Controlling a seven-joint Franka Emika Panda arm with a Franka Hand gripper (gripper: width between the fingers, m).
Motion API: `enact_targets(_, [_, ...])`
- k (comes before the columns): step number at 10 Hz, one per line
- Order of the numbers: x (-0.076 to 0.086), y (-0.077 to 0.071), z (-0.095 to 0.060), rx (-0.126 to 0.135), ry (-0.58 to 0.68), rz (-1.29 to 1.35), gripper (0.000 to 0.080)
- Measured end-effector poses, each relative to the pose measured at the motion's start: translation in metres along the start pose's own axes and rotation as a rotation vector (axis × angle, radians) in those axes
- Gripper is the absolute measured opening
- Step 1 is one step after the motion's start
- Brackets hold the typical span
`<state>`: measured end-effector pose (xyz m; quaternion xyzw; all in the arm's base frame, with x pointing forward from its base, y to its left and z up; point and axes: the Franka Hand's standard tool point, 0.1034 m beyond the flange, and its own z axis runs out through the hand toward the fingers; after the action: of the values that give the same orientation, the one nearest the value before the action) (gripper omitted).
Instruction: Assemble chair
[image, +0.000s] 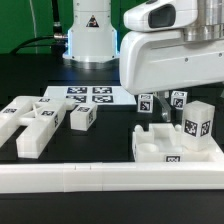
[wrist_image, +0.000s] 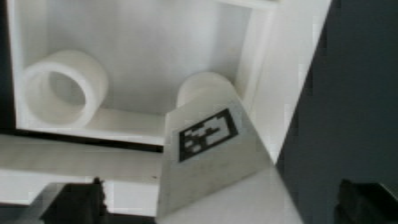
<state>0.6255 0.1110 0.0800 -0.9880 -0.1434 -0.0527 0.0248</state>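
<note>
The pincer (wrist_image: 217, 205) has its tips hidden behind the tagged white block (image: 160, 50) in the exterior view, but the wrist view shows it spread wide — its dark fingers (wrist_image: 71, 200) apparently clear of the tagged bar (wrist_image: 214, 140) between them — above the chair's tray-like seat (image: 150, 152), at four o'clock on the table (image: 105, 140).

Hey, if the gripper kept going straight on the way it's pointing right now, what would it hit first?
Most likely the glossy white plastic bar with a black-and-white square tag, which lies just ahead, between the open jaws of the gripper in the wrist view. Depth is unclear.
</note>
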Motion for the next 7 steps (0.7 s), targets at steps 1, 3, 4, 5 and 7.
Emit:
enact_targets(1, [-0.0001, 0.0003, 0.0001, -0.005, -0.002, -0.067, 0.0649])
enact_targets(3, [-0.0003, 0.0015, 0.0002, -0.005, -0.001, -0.119, 0.0527])
enact_targets(4, [-0.0003, 0.0014, 0.0002, -0.005, -0.001, -0.119, 0.0387])
enact_targets(5, [-0.0003, 0.0015, 0.0003, -0.005, -0.001, -0.118, 0.0289])
enact_targets(7, [-0.0003, 0.0014, 0.0003, -0.004, -0.001, -0.095, 0.0290])
